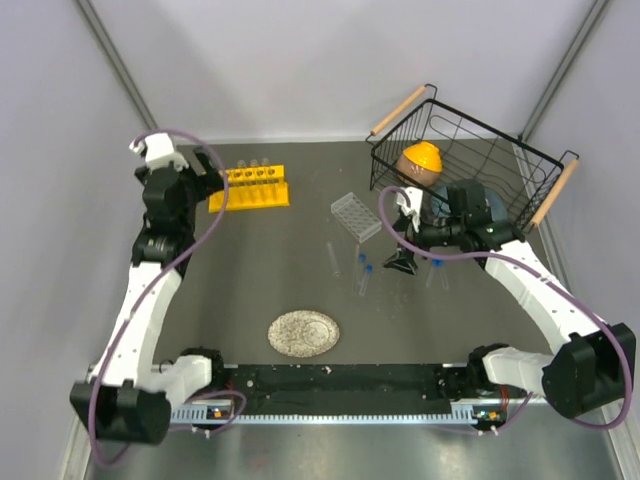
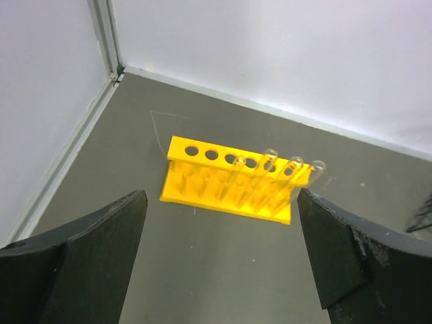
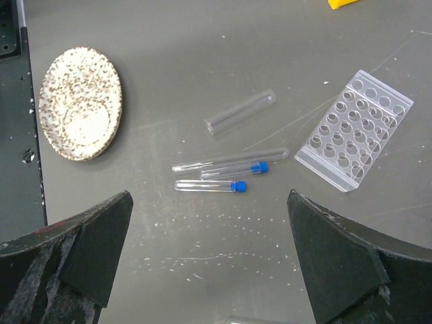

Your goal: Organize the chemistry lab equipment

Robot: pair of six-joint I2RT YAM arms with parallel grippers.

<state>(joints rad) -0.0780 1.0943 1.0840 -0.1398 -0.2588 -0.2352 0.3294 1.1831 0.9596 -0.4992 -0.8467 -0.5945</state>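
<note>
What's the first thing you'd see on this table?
The bright yellow rack pops out at the far left, with a few glass tubes standing in it. Next comes the black wire basket at the far right with something orange inside, and the speckled plate near the front edge.

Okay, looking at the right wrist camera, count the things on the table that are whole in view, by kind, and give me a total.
Uncapped clear test tubes: 2
Blue-capped vials: 2
Clear grid rack: 1
Speckled plate: 1
Total: 6
</note>
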